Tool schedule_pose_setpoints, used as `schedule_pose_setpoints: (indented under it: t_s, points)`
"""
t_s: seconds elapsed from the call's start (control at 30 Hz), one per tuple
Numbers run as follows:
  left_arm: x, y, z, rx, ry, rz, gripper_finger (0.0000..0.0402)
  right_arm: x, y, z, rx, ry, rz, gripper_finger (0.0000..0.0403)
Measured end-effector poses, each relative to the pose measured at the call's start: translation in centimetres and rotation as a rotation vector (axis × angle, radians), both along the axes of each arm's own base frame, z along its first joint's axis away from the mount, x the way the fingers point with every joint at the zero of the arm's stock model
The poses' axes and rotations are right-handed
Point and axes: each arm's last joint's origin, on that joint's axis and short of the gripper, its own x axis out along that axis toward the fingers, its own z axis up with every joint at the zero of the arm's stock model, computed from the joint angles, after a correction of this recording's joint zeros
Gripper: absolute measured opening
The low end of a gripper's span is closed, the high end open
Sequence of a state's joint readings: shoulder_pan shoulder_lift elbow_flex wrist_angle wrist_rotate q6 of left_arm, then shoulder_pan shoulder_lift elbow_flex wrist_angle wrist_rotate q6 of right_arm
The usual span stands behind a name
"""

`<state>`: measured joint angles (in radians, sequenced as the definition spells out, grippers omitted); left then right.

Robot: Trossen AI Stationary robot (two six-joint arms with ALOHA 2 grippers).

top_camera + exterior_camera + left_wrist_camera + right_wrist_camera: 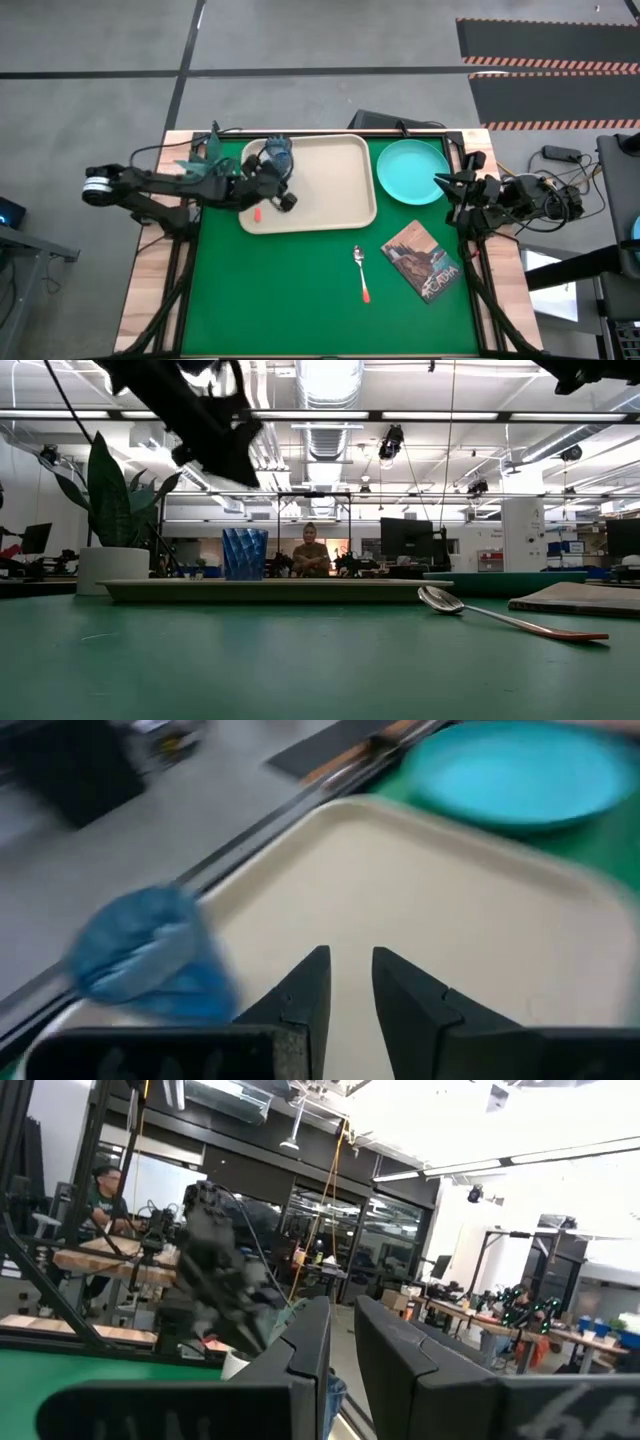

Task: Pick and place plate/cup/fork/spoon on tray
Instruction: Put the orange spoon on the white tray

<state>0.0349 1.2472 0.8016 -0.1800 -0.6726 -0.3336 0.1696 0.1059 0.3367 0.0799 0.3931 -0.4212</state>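
The small dark-blue translucent cup (279,155) stands on the large beige plastic tray (330,190); the left hand (284,196) hovers beside it, fingers parted and empty. The right hand (447,186) waits, empty; next, probably the turquoise round plate (412,170)

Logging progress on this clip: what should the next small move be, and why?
Probably the left gripper should lift away from the tray and head for the spoon. The cup already stands on the tray, apart from the empty, narrowly parted fingers. The spoon and plate still lie on the green mat. The right gripper waits beside the plate.
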Motion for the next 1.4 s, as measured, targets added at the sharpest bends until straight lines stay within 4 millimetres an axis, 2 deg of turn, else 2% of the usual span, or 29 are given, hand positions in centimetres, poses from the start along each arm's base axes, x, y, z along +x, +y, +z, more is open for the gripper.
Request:
schedule_pose_setpoints:
  t_s: [0.1,0.23,0.4,0.83,1.23,1.4]
  points:
    - [-0.6,-2.5,0.8,-0.010,-0.054,-0.111,0.0063,0.0,0.0,0.0,-0.008,-0.002,-0.003,0.0043]
    - [-1.0,-5.5,0.6,-0.020,-0.094,-0.239,0.0063,0.0,0.0,0.1,0.002,-0.006,0.001,0.0043]
    - [-0.9,-7.3,0.2,-0.008,-0.179,-0.327,0.0063,0.0,0.0,0.1,0.015,-0.010,0.005,0.0043]
    - [-0.9,-7.7,0.3,0.041,-0.164,-0.369,0.0063,0.0,0.0,0.0,0.028,-0.007,0.009,0.0043]
    - [-0.9,-8.3,0.5,0.018,-0.140,-0.609,0.0063,0.0,0.0,0.0,0.026,-0.003,0.008,0.0043]
    - [-0.9,-8.3,0.5,0.017,-0.140,-0.639,0.0063,0.0,0.0,0.0,0.026,-0.003,0.008,0.0043]
